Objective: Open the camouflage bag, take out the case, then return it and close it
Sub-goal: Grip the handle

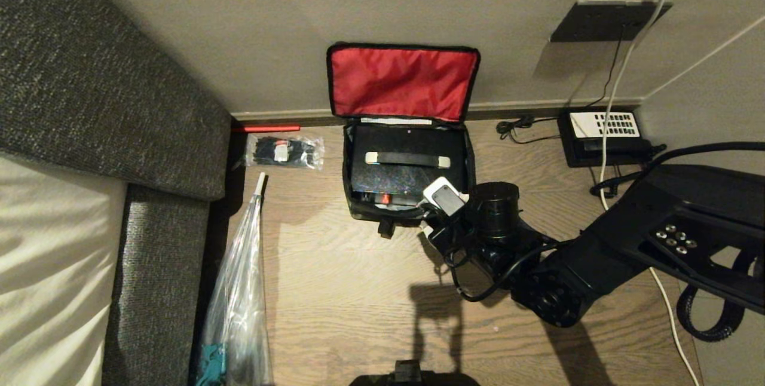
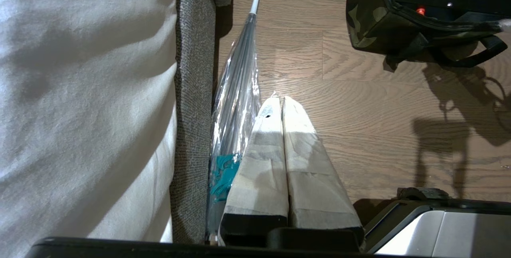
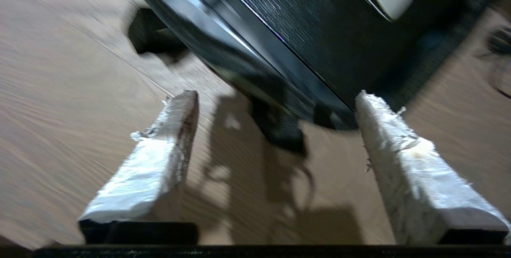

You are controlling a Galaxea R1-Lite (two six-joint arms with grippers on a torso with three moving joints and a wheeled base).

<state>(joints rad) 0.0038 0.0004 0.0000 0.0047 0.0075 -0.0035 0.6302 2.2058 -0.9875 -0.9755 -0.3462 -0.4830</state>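
Note:
The camouflage bag (image 1: 358, 210) stands open on the wooden floor against the wall, its red-lined lid flap (image 1: 401, 81) leaning back. The black case (image 1: 412, 180) lies inside it, handle with cream ends (image 1: 407, 159) facing up, red latch (image 1: 385, 199) at the near edge. My right gripper (image 1: 439, 207) hangs by the bag's near right corner. In the right wrist view this gripper (image 3: 275, 96) is open and empty, with the case (image 3: 311, 22) and the bag's rim (image 3: 223, 58) just beyond the fingertips. My left gripper (image 2: 282, 100) is shut, parked beside the bed; the bag (image 2: 371, 22) lies far off.
A clear folded umbrella (image 1: 239, 302) lies along the grey upholstered bed edge (image 1: 161, 242) on the left. A packet of black ties (image 1: 284, 152) sits left of the bag. A black telephone (image 1: 603, 135), cables (image 1: 609, 93) and a wall plate (image 1: 603, 21) are at the right.

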